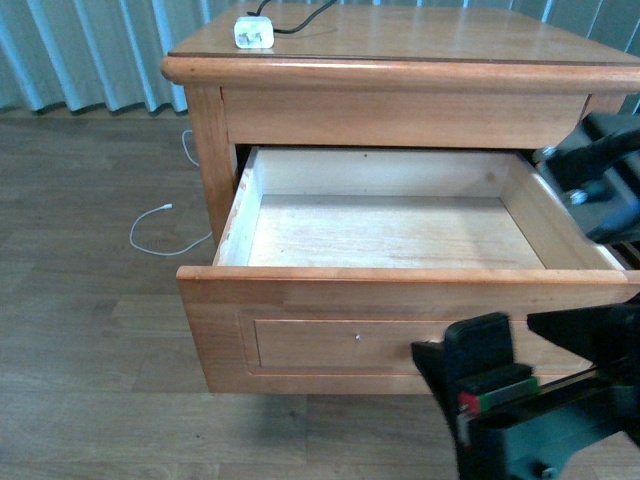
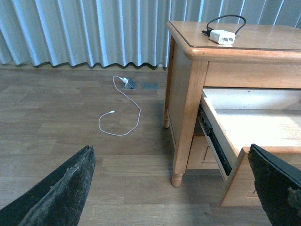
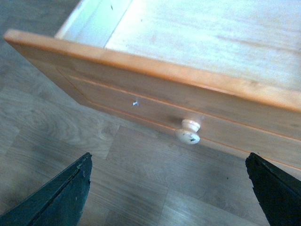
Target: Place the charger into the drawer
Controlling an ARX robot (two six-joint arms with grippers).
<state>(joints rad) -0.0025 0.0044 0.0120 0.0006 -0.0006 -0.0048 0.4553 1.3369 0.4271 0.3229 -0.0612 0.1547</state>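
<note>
Hovering by the knob (image 3: 189, 132) of the drawer (image 1: 300, 340), right tool (image 3: 168, 157) spread wide, left tool (image 2: 170, 147) released

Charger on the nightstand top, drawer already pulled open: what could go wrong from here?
1. The charger sits near the front left corner of the nightstand top; a clumsy approach could knock it off the edge.
2. Its looped black cable may trail over the rim of the drawer after the drop and block closing.
3. The open right gripper hangs by the knob, in front of the jutting drawer front; rising toward the top, that arm might hit it.
</note>
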